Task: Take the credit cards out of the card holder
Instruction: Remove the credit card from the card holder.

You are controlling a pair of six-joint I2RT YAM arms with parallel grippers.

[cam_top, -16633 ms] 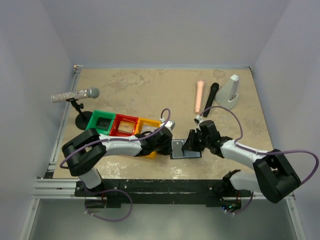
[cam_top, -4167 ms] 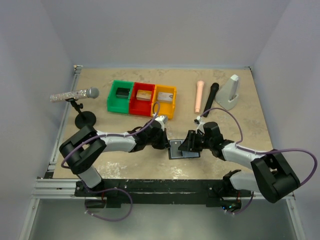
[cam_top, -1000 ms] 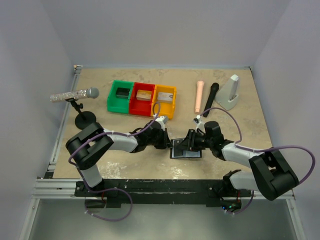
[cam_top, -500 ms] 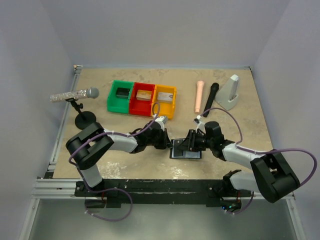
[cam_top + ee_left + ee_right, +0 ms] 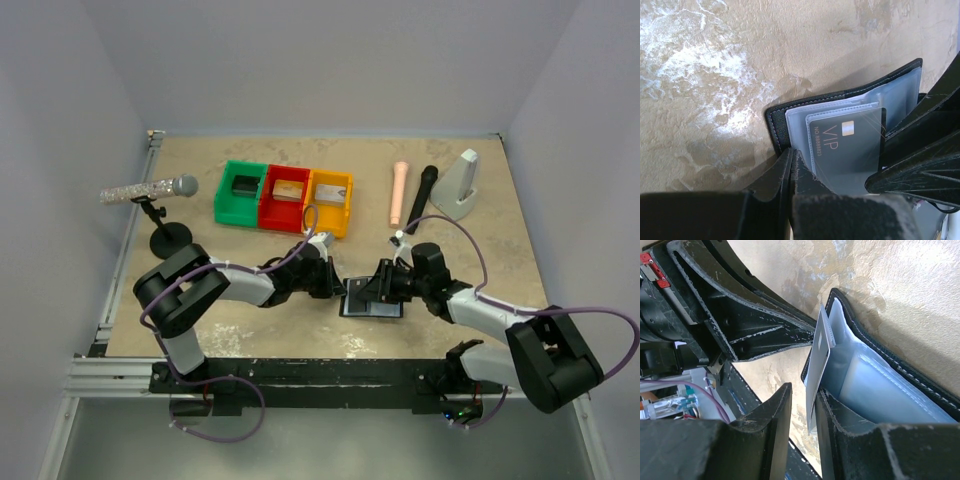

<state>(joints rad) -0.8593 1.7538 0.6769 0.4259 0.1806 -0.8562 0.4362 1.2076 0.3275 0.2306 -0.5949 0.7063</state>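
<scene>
The black card holder lies open on the table between my two arms, its pale sleeves facing up. A silvery grey credit card marked VIP sits in a clear sleeve. My left gripper is shut, with its tips pressed on the card holder's left edge. In the right wrist view the credit card stands on edge, part way out of the card holder. My right gripper is open around it: the card leans on one finger, with a gap to the other.
Joined green, red and yellow bins stand behind the arms, each with a card-like piece inside. A glittery microphone on a stand is at the left. A pink cylinder, a black microphone and a grey wedge lie at the back right.
The bins have gone from beside my left arm to further back, and my left gripper is still at the card holder's edge. Over the last second both arms have stayed put.
</scene>
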